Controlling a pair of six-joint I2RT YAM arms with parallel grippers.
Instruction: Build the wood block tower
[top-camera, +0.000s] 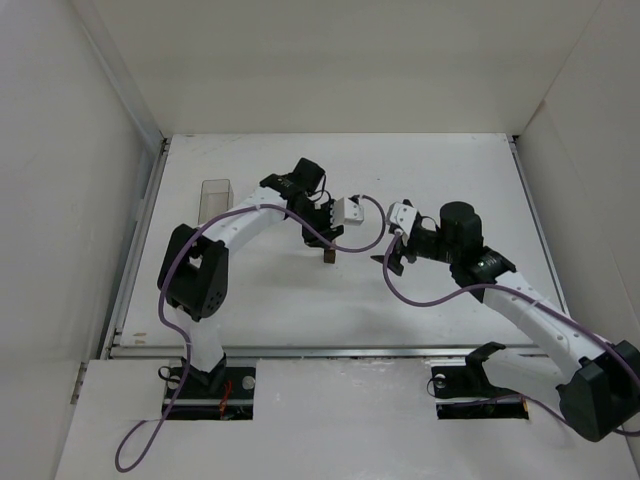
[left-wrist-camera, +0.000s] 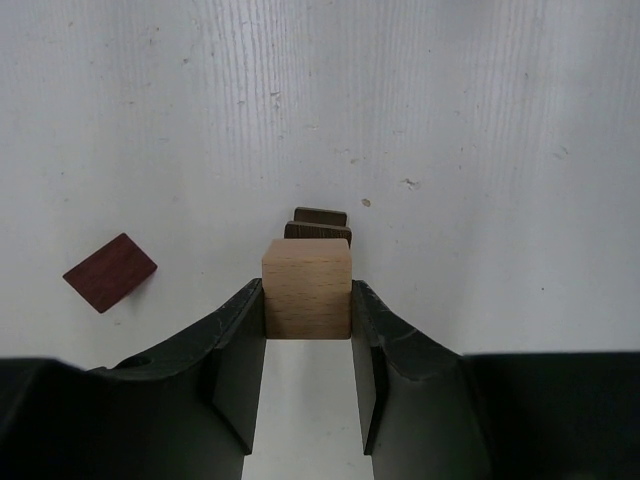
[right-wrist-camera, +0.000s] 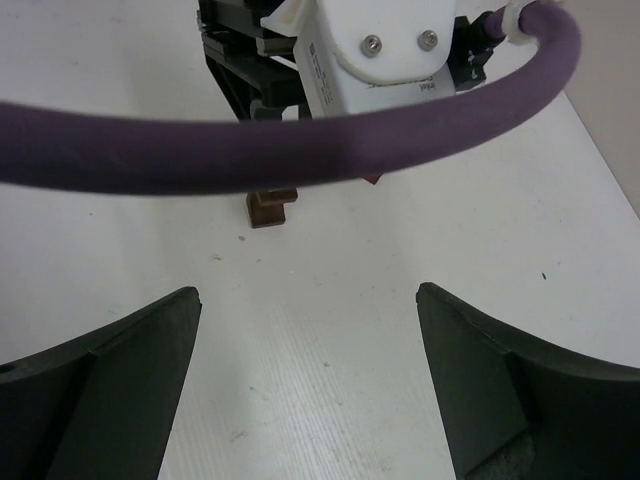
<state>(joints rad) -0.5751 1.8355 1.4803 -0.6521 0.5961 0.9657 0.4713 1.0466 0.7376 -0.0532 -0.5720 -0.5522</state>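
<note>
My left gripper (left-wrist-camera: 307, 292) is shut on the pale tan cube (left-wrist-camera: 307, 288), its fingers pressing both side faces. A stack of dark brown blocks (left-wrist-camera: 320, 225) stands on the table just beyond and below the cube; I cannot tell if they touch. The maroon rectangular block (left-wrist-camera: 110, 271) lies flat on the table to the left, apart from both. In the top view the left gripper (top-camera: 326, 245) hangs over the dark brown stack (top-camera: 328, 258) at mid-table. My right gripper (right-wrist-camera: 308, 295) is open and empty, a short way right of the stack (right-wrist-camera: 272, 208), also seen in the top view (top-camera: 392, 262).
A clear rectangular plastic box (top-camera: 215, 200) stands at the back left of the table. The left arm's purple cable (right-wrist-camera: 300, 150) crosses the right wrist view above the stack. White walls enclose the table on three sides.
</note>
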